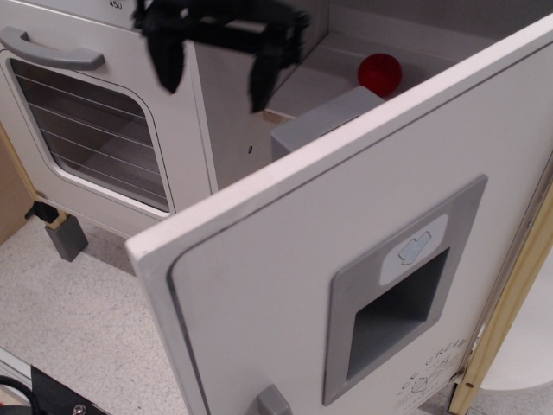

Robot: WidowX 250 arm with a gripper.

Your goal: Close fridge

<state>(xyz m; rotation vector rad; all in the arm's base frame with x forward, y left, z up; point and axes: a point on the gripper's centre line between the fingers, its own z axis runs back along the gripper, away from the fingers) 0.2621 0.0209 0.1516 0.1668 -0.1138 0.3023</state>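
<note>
The white fridge door [285,268] stands wide open, swung toward the camera. It carries a grey recessed dispenser panel [399,290], part of a grey handle [270,402] at the bottom edge and small lettering at lower right. Inside the fridge a red ball [380,73] lies on a shelf [315,73], with a grey block [327,119] on the door's inner side. My black gripper [214,76] hangs open and empty at the top, above and left of the door's free edge, in front of the fridge's left wall. Its image is motion-blurred.
The white oven [95,130] with a wire-rack window and a horizontal grey handle [50,49] stands to the left. A small grey block [65,236] sits on the speckled floor [78,320] below it. A wooden post [510,294] runs along the right.
</note>
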